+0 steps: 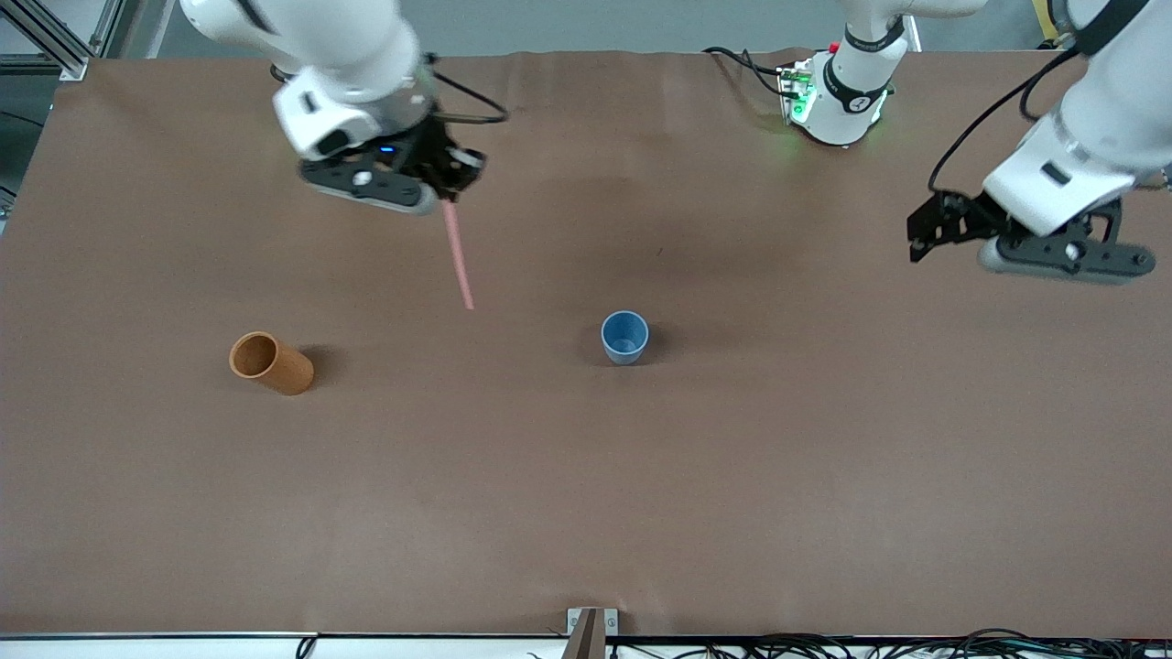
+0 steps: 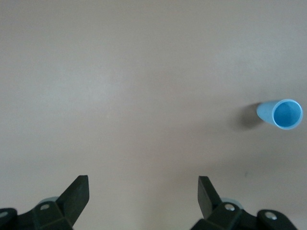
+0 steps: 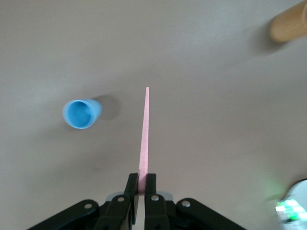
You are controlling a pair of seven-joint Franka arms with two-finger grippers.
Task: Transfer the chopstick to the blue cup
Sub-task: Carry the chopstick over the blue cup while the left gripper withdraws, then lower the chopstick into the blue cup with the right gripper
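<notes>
My right gripper (image 1: 448,196) is shut on the pale pink chopstick (image 1: 458,256) and holds it by its upper end in the air, the stick hanging down over the table between the two cups. In the right wrist view the chopstick (image 3: 144,134) runs out from between the shut fingers (image 3: 142,184). The blue cup (image 1: 624,337) stands upright mid-table; it also shows in the right wrist view (image 3: 80,113) and the left wrist view (image 2: 283,114). My left gripper (image 1: 925,233) is open and empty (image 2: 143,184), waiting in the air over the left arm's end of the table.
An orange-brown cylindrical cup (image 1: 270,363) stands upright toward the right arm's end of the table; it also shows in the right wrist view (image 3: 290,24). The left arm's base (image 1: 838,96) stands at the table's back edge. Brown cloth covers the table (image 1: 586,476).
</notes>
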